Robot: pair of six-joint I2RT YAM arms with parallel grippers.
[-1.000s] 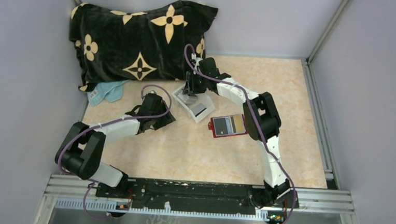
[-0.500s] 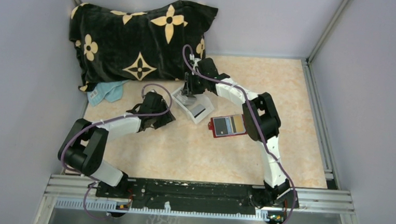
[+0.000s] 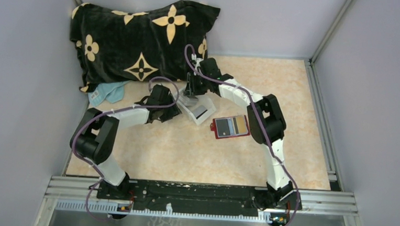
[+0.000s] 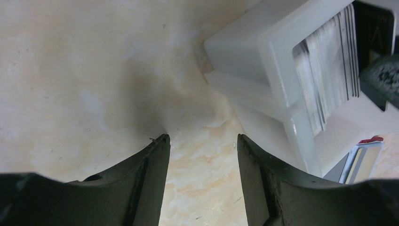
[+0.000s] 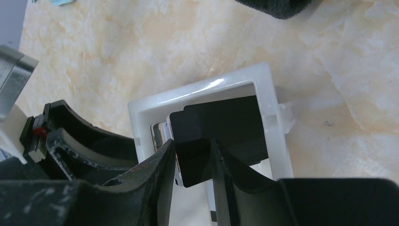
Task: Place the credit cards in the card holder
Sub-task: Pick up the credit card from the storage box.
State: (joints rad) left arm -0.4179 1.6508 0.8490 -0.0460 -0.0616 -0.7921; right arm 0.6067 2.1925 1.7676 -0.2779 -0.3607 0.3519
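**Risking a Spill**

Narrow astride a dark one of the credit cards (image 5: 221, 127) in a white tray (image 5: 197, 92), the right fingers (image 5: 150, 183) could drag neighbours out or tip it; grip unconfirmed. The left fingers (image 4: 146, 179) gape empty alongside. The card holder (image 3: 230, 127) lies near the right fingers, toward the arm's base, on a marbled desk (image 3: 195, 160) walled in grey.

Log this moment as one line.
left gripper: open, beside white tray | right gripper: in tray, at dark card | card holder: flat beside tray
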